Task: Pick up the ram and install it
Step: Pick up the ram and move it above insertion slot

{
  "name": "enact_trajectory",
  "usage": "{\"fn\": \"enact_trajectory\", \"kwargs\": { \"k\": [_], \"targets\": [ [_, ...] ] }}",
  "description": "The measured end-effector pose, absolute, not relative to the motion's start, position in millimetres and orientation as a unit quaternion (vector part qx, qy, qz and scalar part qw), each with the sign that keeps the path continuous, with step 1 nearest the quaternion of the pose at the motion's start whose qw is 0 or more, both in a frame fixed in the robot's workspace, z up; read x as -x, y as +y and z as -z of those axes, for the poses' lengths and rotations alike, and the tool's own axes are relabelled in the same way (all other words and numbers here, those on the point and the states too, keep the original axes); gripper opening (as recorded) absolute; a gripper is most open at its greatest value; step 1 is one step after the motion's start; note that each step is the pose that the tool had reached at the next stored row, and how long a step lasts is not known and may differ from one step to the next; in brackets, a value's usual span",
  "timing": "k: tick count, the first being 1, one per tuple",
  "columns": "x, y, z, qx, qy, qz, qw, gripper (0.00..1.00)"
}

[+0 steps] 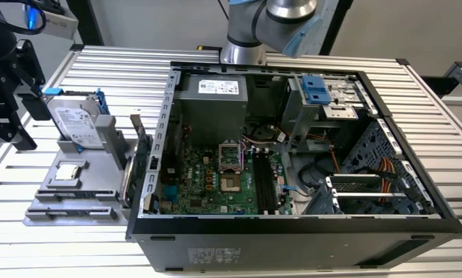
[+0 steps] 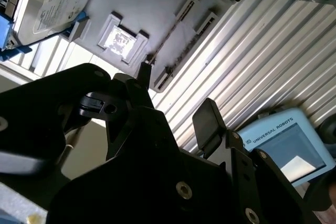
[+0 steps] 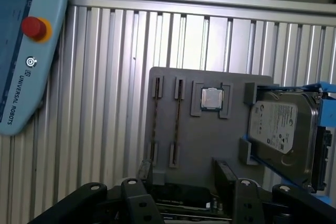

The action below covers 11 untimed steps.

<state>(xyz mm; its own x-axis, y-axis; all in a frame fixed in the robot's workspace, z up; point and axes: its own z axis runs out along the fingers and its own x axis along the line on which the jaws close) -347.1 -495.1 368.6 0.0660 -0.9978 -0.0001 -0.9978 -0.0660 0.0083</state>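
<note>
Seen edge-on, the ram is a thin dark stick held between two pairs of holders on the grey parts tray. A second stick like it stands beside it. In the second wrist view the ram is a thin line on that tray. My gripper hangs open above the tray's edge, apart from both sticks, with nothing between its fingers. In the exterior view the gripper is at the far left, beside the tray. The motherboard's black slots lie inside the open computer case.
A silver hard drive in a blue frame and a processor chip sit on the tray. A green card stands between tray and case. A blue teach pendant lies on the ribbed metal table.
</note>
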Motion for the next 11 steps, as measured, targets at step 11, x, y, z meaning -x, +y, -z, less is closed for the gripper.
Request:
{"fn": "enact_trajectory", "kwargs": {
  "k": [11],
  "targets": [
    [347.1,-495.1,-366.0,-0.730,-0.683,0.002,0.002,1.00]
  ]
}}
